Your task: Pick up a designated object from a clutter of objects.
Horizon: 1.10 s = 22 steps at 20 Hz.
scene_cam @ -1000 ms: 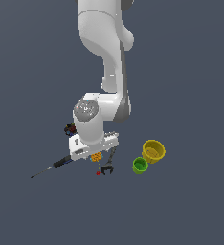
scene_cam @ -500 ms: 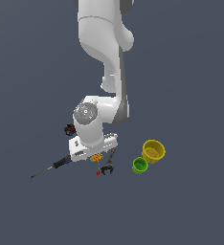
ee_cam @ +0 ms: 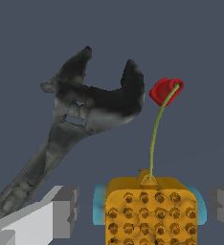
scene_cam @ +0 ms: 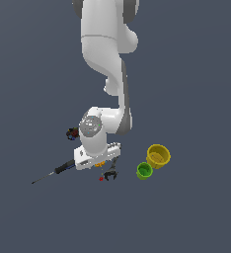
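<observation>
The orange block [ee_cam: 150, 213] has a dotted face, bluish ends and a thin cord [ee_cam: 155, 136] ending in a small red piece [ee_cam: 165, 91]. In the wrist view my gripper [ee_cam: 145, 210] is open, with one finger [ee_cam: 63, 210] on each side of the block's bluish ends. A small gap shows on one side, and the other finger looks very close. In the exterior view the gripper [scene_cam: 101, 163] is low over the floor and hides most of the block [scene_cam: 100, 163]. The red piece [scene_cam: 101, 179] shows just in front of it.
A dark wrench [ee_cam: 85, 110] lies right beside the block and also shows in the exterior view [scene_cam: 111, 173]. A screwdriver [scene_cam: 56, 172] lies toward the exterior view's left. A yellow cup [scene_cam: 158, 156] and a green cup [scene_cam: 144, 171] stand toward its right. A dark lump [scene_cam: 72, 133] lies behind the hand.
The arm's wrist has come down slightly toward the floor over the block. The objects have not moved.
</observation>
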Available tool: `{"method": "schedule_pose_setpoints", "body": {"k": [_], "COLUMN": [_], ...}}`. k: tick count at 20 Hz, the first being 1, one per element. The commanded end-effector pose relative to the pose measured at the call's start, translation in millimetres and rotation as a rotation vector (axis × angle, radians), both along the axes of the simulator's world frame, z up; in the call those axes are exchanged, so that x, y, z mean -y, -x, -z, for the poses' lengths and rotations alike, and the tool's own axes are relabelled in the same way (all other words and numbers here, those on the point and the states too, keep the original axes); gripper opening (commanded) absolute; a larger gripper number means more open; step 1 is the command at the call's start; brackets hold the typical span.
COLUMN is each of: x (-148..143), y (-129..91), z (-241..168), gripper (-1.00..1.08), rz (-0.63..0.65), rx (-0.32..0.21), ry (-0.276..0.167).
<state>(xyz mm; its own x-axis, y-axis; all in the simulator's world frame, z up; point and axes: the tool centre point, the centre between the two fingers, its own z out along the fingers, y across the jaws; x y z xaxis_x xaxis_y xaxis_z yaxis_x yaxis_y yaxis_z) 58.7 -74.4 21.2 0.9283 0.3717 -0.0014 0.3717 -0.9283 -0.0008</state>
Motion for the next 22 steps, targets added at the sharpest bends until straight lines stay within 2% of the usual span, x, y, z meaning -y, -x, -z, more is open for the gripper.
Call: {"method": "schedule_pose_setpoints", "body": {"k": [1,3,4,16,22], "x": [0,0,0,1,9], "y": [-1,-1,-1,-1,-2], "z": [5,6,6,4,-15], "gripper": [1.00,1.00,-1.00,-1.00,-1.00], "rz": [0.000,-0.001,-0.001,0.000,0.000], "rx": [0.001,0.002,0.002,0.002,0.002], "ry": [0.000,0.000,0.000,0.001,0.001]}}
